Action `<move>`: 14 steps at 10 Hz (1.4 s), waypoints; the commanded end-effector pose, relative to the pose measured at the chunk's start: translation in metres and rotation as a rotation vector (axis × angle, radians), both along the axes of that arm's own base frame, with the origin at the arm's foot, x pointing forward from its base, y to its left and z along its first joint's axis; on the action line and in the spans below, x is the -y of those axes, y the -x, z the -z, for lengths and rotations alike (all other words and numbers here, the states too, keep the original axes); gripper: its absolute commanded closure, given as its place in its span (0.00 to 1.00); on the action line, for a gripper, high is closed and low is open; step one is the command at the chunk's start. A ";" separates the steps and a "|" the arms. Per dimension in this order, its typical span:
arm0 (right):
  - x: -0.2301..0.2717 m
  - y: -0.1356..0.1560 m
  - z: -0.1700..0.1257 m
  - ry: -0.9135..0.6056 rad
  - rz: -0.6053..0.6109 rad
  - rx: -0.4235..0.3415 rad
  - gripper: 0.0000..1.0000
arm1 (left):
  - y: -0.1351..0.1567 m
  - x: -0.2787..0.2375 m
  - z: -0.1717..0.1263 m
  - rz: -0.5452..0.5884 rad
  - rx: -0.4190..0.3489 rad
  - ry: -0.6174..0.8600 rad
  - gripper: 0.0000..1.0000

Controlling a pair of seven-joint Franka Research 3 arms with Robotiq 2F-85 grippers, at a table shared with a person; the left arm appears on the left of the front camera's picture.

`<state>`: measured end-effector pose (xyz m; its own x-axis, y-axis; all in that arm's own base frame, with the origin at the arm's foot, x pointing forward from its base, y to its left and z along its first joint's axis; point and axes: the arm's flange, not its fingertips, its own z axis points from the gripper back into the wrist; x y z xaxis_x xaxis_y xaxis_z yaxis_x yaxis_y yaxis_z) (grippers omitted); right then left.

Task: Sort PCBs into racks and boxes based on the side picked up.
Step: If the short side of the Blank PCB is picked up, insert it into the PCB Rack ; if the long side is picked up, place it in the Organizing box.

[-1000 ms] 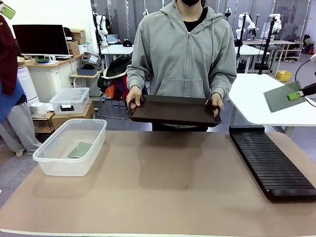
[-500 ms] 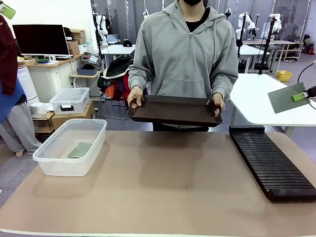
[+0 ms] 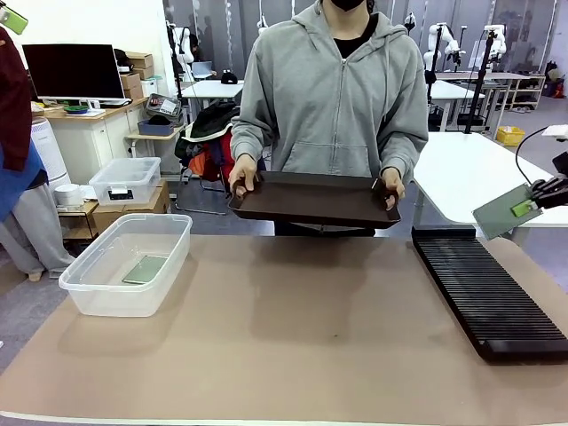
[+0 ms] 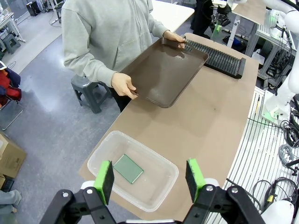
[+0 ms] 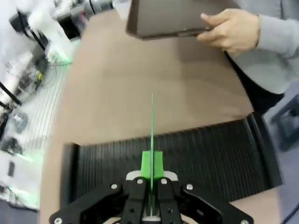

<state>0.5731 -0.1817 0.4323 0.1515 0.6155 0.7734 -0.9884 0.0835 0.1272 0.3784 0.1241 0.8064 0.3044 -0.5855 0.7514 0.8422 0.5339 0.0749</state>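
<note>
Left of the tray (image 3: 312, 199), at the bench's (image 3: 293, 328) left end: a clear tub (image 3: 127, 264), with one green board (image 3: 145, 269) lying flat on its floor. Seen from the left wrist view, the same board (image 4: 128, 168) flat in the tub (image 4: 133, 168), directly below the left tool (image 4: 150, 174), its green pads (image 4: 104, 174) standing wide apart with nothing between them, high above the bench (image 4: 205, 116). At the middle, beyond the bench's far edge: a dark brown tray held level and bare by a person in a grey hooded top, one hand (image 3: 242, 183) on each short end, the other hand (image 3: 389, 187) at the tray's right. In the left wrist view, the tray (image 4: 163, 71) raised between the tub and the rack (image 4: 216, 56). Right of the tray, along the bench's right side: a long black slotted rack (image 3: 486, 293), its slots running crosswise. Above the rack's far end, and well right of the tray: the right tool (image 3: 524, 208) clamped tight on a second board (image 3: 502, 211), tilted in the air, clear of the rack. In the right wrist view, that board (image 5: 152, 135) edge-on as a thin green line, pinched between the closed pads of the right tool (image 5: 152, 164), upright over the rack (image 5: 177, 158), with the tray (image 5: 175, 17) and a hand (image 5: 231, 30) farther off past the rack.
</note>
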 end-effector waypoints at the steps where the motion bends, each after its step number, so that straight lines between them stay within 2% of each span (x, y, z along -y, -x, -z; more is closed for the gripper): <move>1: -0.005 0.014 0.021 -0.018 -0.003 0.183 0.97 | 0.001 0.002 0.001 -0.009 -0.005 0.003 0.17; 4: -0.013 0.012 0.045 -0.077 0.012 0.234 0.97 | 0.001 0.002 0.001 -0.009 -0.005 0.003 0.17; 6: -0.016 0.011 0.052 -0.087 0.019 0.306 0.97 | 0.001 0.002 0.001 -0.009 -0.005 0.003 0.17; 7: -0.017 0.011 0.040 -0.167 0.087 0.167 0.97 | 0.001 0.002 0.001 -0.009 -0.005 0.003 0.17; 8: -0.009 0.007 0.051 -0.087 0.006 0.233 0.97 | 0.001 0.002 0.001 -0.009 -0.005 0.003 0.17; 11: -0.010 0.007 0.051 -0.109 0.022 0.220 0.97 | 0.001 0.002 0.001 -0.009 -0.005 0.003 0.17; 12: -0.013 -0.003 0.056 -0.098 0.023 0.343 0.97 | 0.001 0.002 0.001 -0.009 -0.005 0.003 0.17; 14: -0.011 -0.009 0.066 -0.168 -0.071 0.447 0.97 | 0.001 0.002 0.001 -0.009 -0.005 0.003 0.17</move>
<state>0.5764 -0.1702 0.3750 -0.1678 0.5221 0.8362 -0.9722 0.0529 -0.2281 0.3785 0.1241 0.8064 0.3044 -0.5855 0.7514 0.8422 0.5339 0.0749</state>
